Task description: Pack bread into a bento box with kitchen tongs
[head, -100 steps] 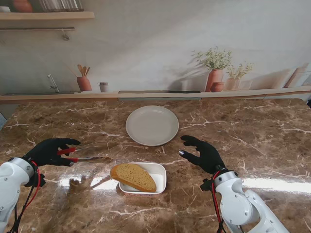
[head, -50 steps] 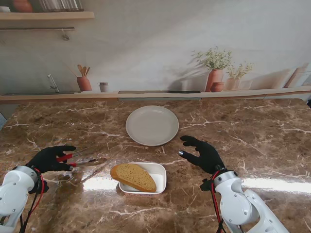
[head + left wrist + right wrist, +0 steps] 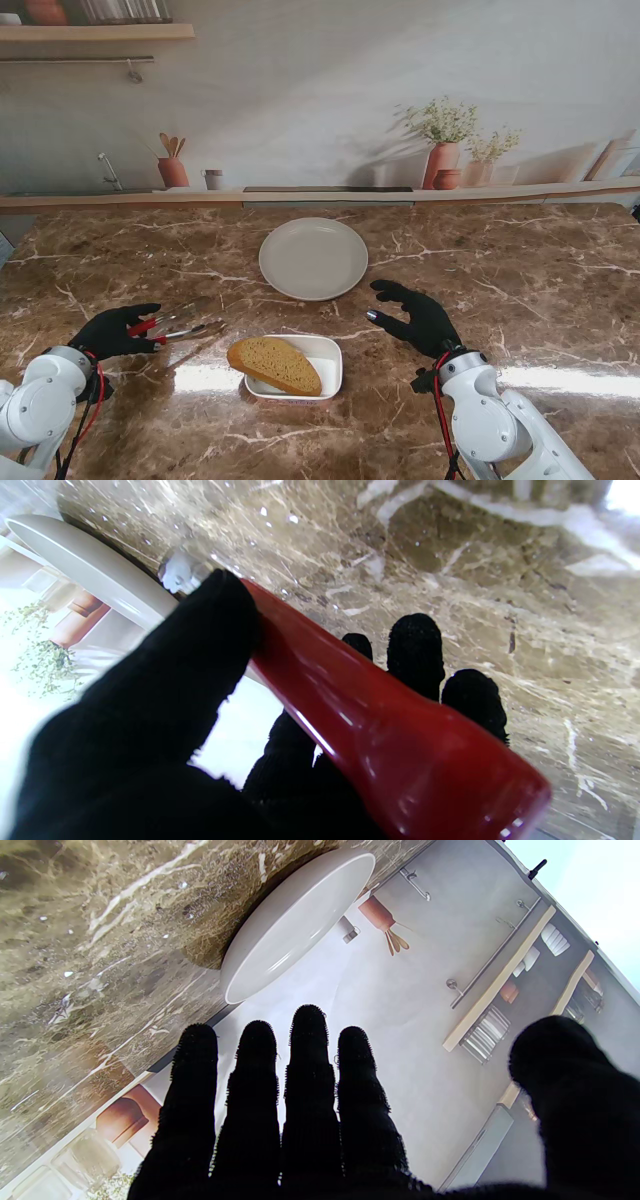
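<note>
While the left hand (image 3: 115, 331) grips tongs (image 3: 180, 327) (seemingly low), the right hand (image 3: 420, 318) splays.

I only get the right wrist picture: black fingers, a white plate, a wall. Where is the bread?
Observer: The bread lies in a white bento box nearer to me than the plate, overhanging the box's left rim.
Operator: Is that hand holding anything?
Observer: No. From the stand view the right hand hovers open to the right of the box.
Operator: And the tongs?
Observer: The left hand grips the red-handled tongs, tips pointing toward the box.
</note>
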Robot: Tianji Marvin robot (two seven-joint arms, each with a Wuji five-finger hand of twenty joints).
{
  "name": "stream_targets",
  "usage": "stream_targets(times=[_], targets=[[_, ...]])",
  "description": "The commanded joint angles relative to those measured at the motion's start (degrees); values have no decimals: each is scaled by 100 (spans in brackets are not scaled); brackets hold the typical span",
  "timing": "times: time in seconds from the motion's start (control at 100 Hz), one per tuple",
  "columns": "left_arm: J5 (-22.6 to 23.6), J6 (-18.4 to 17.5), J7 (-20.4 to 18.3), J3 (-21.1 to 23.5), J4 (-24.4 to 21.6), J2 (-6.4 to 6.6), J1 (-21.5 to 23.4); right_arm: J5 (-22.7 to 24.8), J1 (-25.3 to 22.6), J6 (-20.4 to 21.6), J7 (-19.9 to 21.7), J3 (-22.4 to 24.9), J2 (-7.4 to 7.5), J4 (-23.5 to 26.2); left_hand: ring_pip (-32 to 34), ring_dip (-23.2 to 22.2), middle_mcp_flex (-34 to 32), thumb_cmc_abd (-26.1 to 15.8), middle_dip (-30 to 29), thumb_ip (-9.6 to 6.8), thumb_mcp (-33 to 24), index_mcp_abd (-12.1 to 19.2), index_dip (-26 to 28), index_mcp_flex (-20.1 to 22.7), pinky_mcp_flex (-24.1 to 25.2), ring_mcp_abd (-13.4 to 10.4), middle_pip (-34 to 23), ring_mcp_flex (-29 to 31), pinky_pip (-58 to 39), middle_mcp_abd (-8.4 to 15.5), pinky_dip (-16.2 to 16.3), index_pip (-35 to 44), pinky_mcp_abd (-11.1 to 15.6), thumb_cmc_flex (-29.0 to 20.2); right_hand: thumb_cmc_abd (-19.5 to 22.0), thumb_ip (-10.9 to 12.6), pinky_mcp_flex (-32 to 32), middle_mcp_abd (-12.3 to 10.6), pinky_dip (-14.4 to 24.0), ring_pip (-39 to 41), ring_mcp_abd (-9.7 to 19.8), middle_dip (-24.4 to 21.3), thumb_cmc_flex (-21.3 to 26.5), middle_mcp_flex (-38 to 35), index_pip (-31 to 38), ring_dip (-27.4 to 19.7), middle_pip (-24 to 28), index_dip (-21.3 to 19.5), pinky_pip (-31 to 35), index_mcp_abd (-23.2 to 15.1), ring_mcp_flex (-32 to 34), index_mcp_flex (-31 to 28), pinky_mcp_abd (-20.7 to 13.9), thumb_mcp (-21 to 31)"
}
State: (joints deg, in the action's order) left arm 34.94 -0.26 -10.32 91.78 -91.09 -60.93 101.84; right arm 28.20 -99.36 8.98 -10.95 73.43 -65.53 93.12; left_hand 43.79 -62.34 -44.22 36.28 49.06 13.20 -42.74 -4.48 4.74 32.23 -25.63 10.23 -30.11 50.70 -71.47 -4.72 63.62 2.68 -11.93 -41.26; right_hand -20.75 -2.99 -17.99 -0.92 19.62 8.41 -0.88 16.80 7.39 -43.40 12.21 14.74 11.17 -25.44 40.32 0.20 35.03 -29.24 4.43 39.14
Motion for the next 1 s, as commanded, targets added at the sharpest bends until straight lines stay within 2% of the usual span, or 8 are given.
stream_targets(times=[0.0, 0.13, 0.5, 0.69, 0.79, 0.85, 0.88, 0.99], targets=[[18, 68, -6, -80, 19, -43, -10, -23, -30, -4, 59, -9, -11, -44, -191, 123, 60, -533, -127, -390, -396, -148, -85, -230, 140, 28, -538, -218, 144, 581, -151, -141, -25, 130, 118, 105, 46, -82, 158, 55, -27, 58, 183, -51, 32, 63, -11, 93, 35, -171, 127, -15, -4, 48], [71, 166, 25, -183, 20, -45, -41, -23, -32, 1, 53, -6, -12, -56, -453, 363, 511, -750, -1014, -685, -512, -204, -94, -449, 464, 61, -743, -589, 367, 583, -437, -148, -41, 643, 125, 104, 49, -82, 156, 55, -25, 58, 182, -48, 29, 63, -11, 93, 33, -174, 126, -9, -3, 47], [219, 341, 172, -318, 7, -63, -32, -38, -24, 25, 34, 4, -17, -90, -2716, 2853, 2061, -871, -2703, -611, 578, -298, 13, -1345, 2180, 79, 640, -2453, 2166, 280, -2490, 54, -305, 1144, 120, 104, 53, -91, 155, 55, -25, 58, 180, -47, 28, 64, -9, 93, 34, -165, 130, -6, -2, 51], [280, 226, 349, -264, -53, -88, 39, -30, -21, 41, 27, 19, -17, -98, -3337, 3879, 3094, -955, -3368, -609, 1439, -279, 5, -1642, 2988, 84, 1182, -3990, 3379, 202, -3648, 47, -120, 1411, 118, 103, 50, -85, 153, 56, -27, 56, 179, -39, 25, 64, -12, 94, 32, -171, 133, -1, -6, 50], [252, 120, 449, -186, -238, -113, 131, -11, -30, 53, 23, 49, -15, -81, -3424, 4057, 3248, -1168, -3610, -700, 2180, -188, 6, -1739, 2965, -148, 1567, -4333, 4100, 265, -3861, 62, 86, 1407, 116, 103, 53, -83, 150, 52, -35, 48, 179, -8, 26, 63, -28, 94, 27, -166, 122, -3, -11, 48], [230, 31, 483, -139, -412, -124, 204, 19, -42, 66, 20, 74, -11, -53, -3479, 4105, 3283, -1437, -3707, -802, 2918, -145, 12, -1733, 2953, -281, 1721, -4414, 4419, 302, -3719, 87, 218, 1289, 120, 102, 56, -84, 147, 49, -32, 40, 169, 14, 29, 61, -41, 93, 22, -168, 118, -10, -19, 43], [228, -37, 520, -126, -493, -131, 235, 38, -48, 75, 25, 89, -7, -35, -3518, 4105, 3278, -1710, -3718, -982, 4014, -128, 51, -1696, 2913, -364, 1731, -4404, 4603, 341, -3521, 146, 300, 853, 120, 102, 54, -88, 146, 48, -26, 35, 168, 28, 31, 60, -50, 92, 20, -165, 115, -15, -22, 42], [233, -354, 635, -113, -794, -149, 332, 114, -63, 129, 87, 151, 16, 45, -3618, 4177, 3248, -1959, -3675, -1028, 4386, -69, 142, -1379, 2825, -722, 1658, -4335, 4566, 428, -3550, 340, 744, 978, 119, 101, 74, -91, 123, 31, -18, 3, 136, 104, 30, 51, -102, 93, -17, -164, 89, -14, -80, 22]])
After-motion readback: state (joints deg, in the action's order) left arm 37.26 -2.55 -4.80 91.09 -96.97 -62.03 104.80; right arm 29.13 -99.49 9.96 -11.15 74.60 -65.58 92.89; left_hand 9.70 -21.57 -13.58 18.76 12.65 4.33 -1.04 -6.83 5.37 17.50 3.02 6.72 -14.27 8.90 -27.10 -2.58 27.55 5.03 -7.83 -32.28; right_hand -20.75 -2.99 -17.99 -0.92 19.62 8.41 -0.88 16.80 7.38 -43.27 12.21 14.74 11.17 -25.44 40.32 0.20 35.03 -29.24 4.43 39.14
